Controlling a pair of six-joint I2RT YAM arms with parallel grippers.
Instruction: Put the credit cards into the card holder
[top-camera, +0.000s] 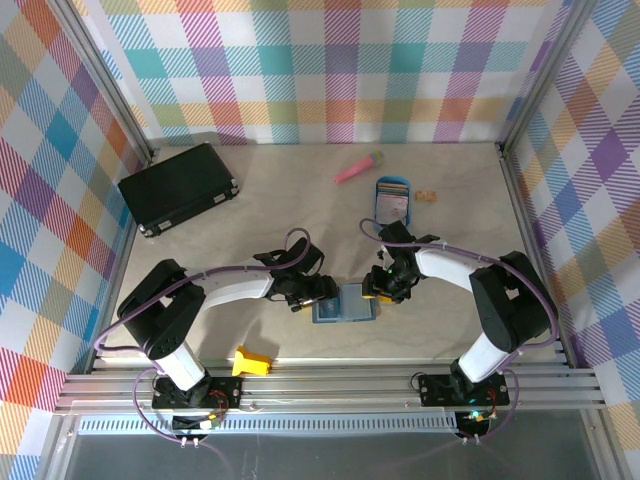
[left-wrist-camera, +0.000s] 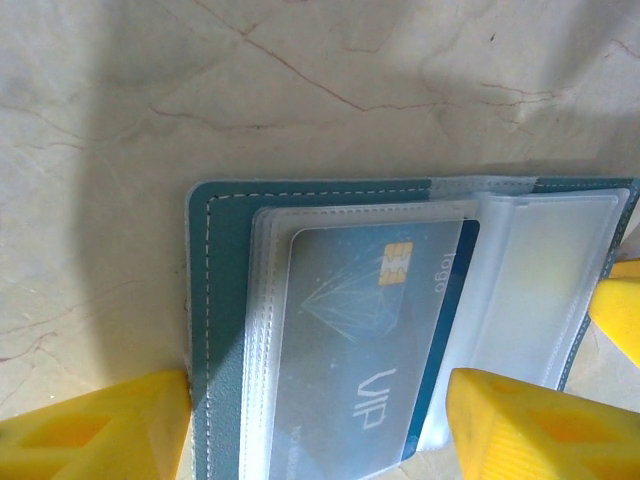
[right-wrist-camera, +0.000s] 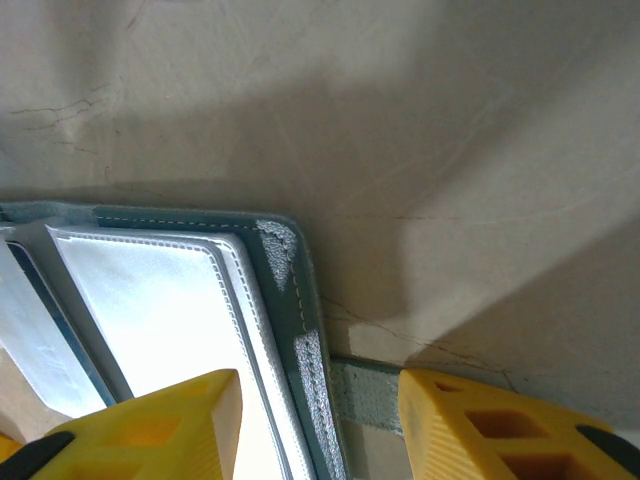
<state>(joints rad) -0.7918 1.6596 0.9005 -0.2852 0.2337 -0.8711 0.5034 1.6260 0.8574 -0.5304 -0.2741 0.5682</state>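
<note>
Left claw (left-wrist-camera: 320, 425) over open teal card holder (left-wrist-camera: 222, 300)

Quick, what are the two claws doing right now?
Left gripper: open, fingers either side of the wallet's card page, apparently gripping nothing.
Right gripper: open, straddling the wallet's edge, apparently gripping nothing.

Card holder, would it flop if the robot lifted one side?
Probably floppy: the card holder lies open like a book, so its halves would likely fold. Its clear plastic sleeves look thin and shiny, perhaps slippery.
</note>
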